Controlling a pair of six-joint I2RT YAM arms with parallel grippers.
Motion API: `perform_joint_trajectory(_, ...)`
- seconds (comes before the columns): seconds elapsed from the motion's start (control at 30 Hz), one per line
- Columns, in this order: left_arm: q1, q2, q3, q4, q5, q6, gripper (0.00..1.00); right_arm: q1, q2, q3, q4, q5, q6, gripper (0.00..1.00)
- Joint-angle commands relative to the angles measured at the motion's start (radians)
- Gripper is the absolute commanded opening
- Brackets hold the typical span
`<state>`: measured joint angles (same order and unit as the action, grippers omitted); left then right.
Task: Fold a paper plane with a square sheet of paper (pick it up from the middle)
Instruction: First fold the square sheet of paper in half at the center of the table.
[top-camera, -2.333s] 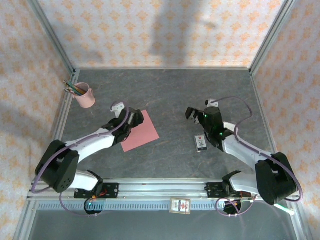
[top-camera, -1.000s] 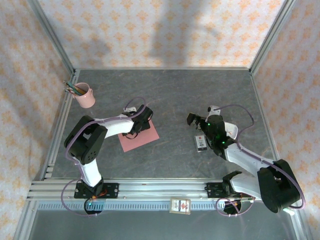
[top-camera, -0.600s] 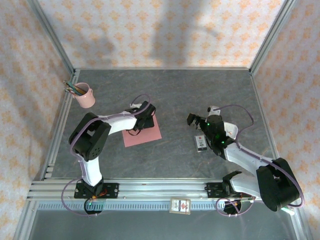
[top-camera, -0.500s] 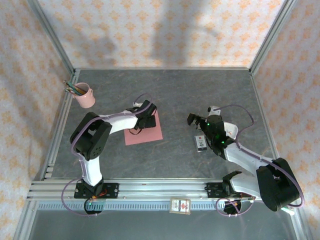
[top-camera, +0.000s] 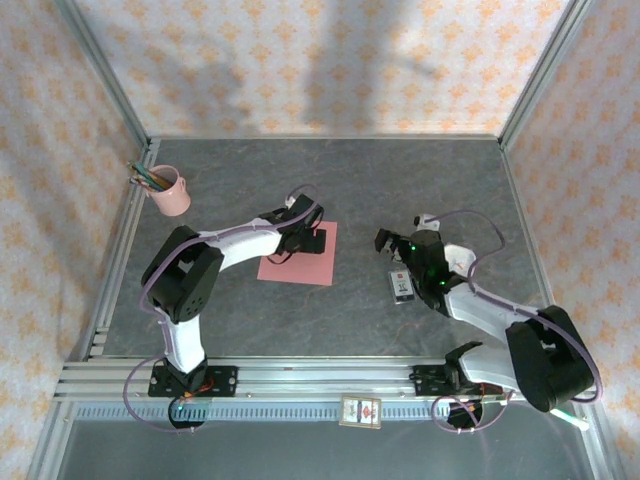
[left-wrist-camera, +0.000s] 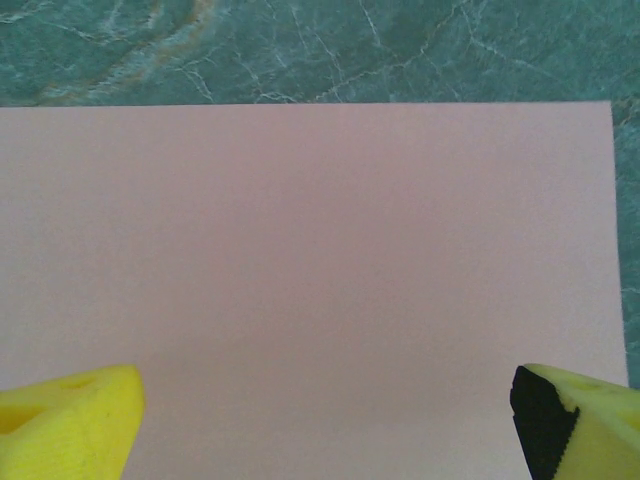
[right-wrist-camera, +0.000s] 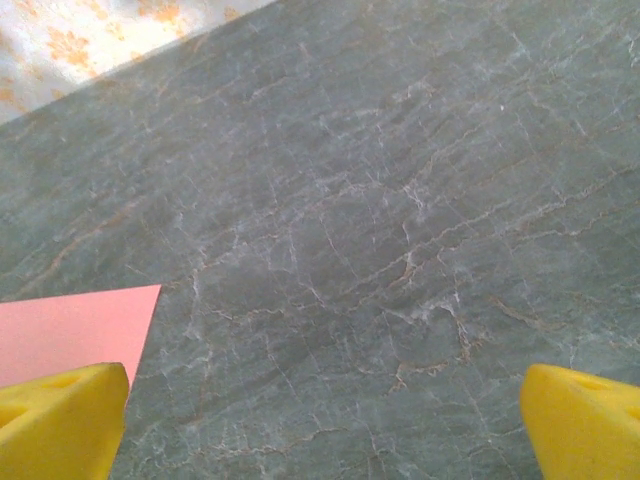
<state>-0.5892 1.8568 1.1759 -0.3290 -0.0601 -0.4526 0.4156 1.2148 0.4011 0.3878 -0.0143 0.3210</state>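
Looking at your cell: you're working on a dark marbled table (top-camera: 420, 180) boxed in by orange-flowered walls (top-camera: 300, 60) and aluminium rails (top-camera: 300, 375). A pink pencil cup (top-camera: 172, 193) is sitting far left and a small white-and-black box (top-camera: 403, 285) right of centre. Your left arm (top-camera: 225, 250) is reaching out and bending rightward. Its left gripper (top-camera: 312, 238) is hanging over the far part of the square sheet of paper (top-camera: 300, 262), jaws spread wide, gripping nothing. Your right gripper (top-camera: 388, 243) is sitting just beyond the box, equally wide and empty. The sheet is lying flat mid-table, edges running nearly parallel to the table's; being square, it's favouring no direction.
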Motion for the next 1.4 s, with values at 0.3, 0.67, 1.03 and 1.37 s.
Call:
perform_joint_trajectory(0.3,-0.009,0.067,0.050,-0.122,-0.007,-0.056,0.99,0.000,0.007,0.015,0.006,0.019,-0.005,1.00)
perform_joint_trajectory(0.67,-0.010,0.146,0.066,-0.117,0.018,-0.039,0.99,0.000,-0.003,0.010,0.007,0.018,-0.005,1.00)
perform_joint_trajectory(1.03,-0.004,0.131,0.022,-0.086,0.062,-0.043,0.98,0.000,-0.003,0.013,0.002,0.019,-0.005,1.00)
perform_joint_trajectory(1.37,0.005,0.117,0.022,-0.087,0.049,-0.046,0.96,0.000,-0.001,0.015,-0.002,0.020,-0.004,1.00)
